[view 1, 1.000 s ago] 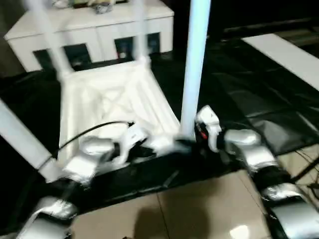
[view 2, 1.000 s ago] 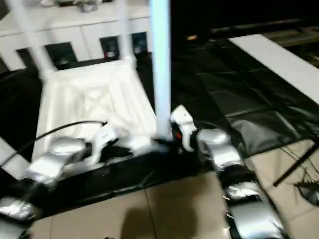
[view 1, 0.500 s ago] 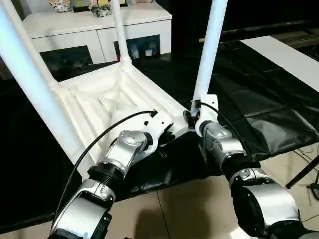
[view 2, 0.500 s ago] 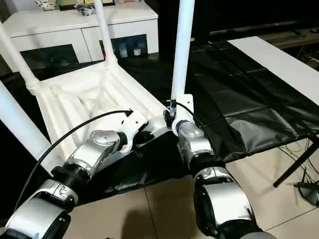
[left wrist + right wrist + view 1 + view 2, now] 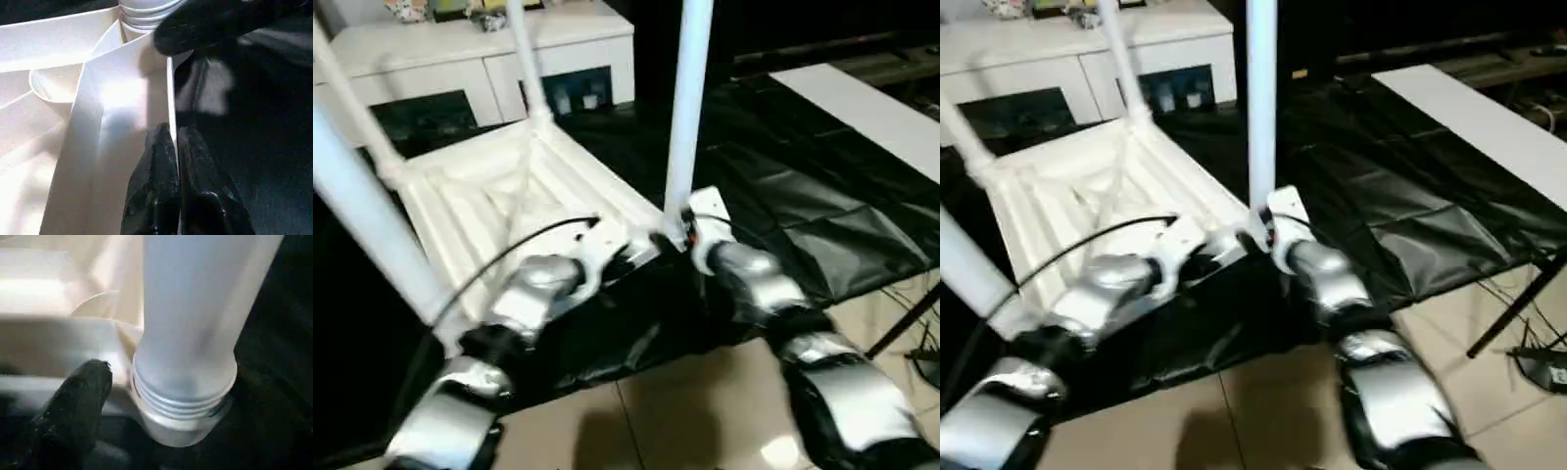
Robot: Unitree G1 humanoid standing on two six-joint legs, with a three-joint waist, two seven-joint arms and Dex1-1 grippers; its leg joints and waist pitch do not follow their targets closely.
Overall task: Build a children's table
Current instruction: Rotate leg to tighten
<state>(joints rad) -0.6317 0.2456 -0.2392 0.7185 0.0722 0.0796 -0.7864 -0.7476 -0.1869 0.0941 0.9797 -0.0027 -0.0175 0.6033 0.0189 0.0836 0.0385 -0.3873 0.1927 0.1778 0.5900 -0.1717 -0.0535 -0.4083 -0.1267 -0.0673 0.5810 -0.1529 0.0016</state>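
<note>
**benchbot_fan:** Forearms have swung in closer together since a second ago, both now at the tabletop's point(image 5: 489, 196) near corner. What's each claw doing?

**legs_up:** Left claw point(image 5: 173, 142) is clenched on the tabletop's thin rim, just beside the corner socket. Right claw point(image 5: 677, 235) looks released: its one visible finger point(image 5: 78, 401) stands off from the leg point(image 5: 685, 108) seated upright in that socket.

**benchbot_fan:** And the tabletop?

**legs_up:** Upside down on the black-covered table point(image 5: 783, 186), with the other legs point(image 5: 524, 59) up at its other corners. A white cabinet point(image 5: 460, 59) is beyond its far edge.
</note>
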